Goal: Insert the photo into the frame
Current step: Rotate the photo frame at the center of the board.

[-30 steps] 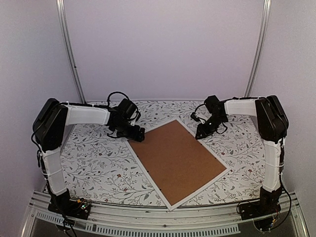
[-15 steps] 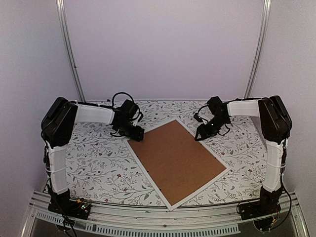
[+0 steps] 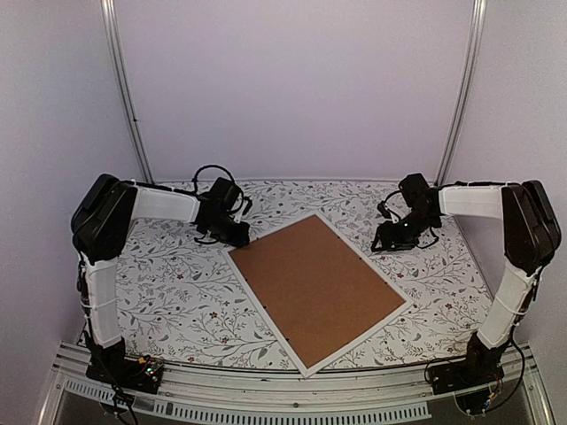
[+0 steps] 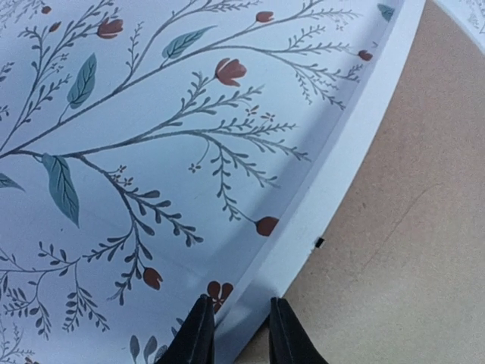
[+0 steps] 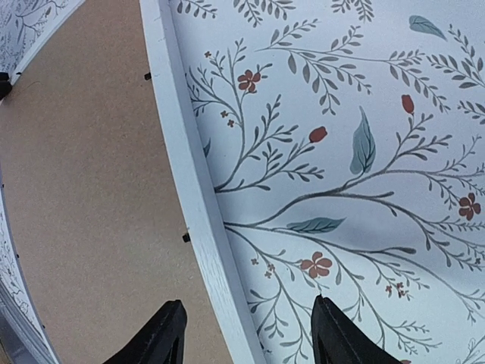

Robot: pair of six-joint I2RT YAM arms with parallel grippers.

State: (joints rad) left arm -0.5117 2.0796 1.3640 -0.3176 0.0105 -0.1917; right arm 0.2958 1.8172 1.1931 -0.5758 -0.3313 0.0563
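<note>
The frame [image 3: 307,369] lies face down in the middle of the bench [image 3: 168,292]. Its nearest corner points to 6 o'clock, close to the bench's near edge. The brown backing board [image 3: 314,283] fills the frame inside its narrow white border, with small black tabs showing along the rim.

The photo is not visible anywhere. If it is already in, it sits under the board, and the pictures cannot confirm that. By that reading the task looks close to done, with only checking or turning the frame over left.

Farther back, at the frame's 10 o'clock corner, the left gripper [image 4: 239,334] is narrowed onto the white rim and seems to pinch it. At about 2 o'clock the right gripper [image 5: 246,337] stands part open over the frame's border, holding nothing.

No brand, label or writing can be read.
</note>
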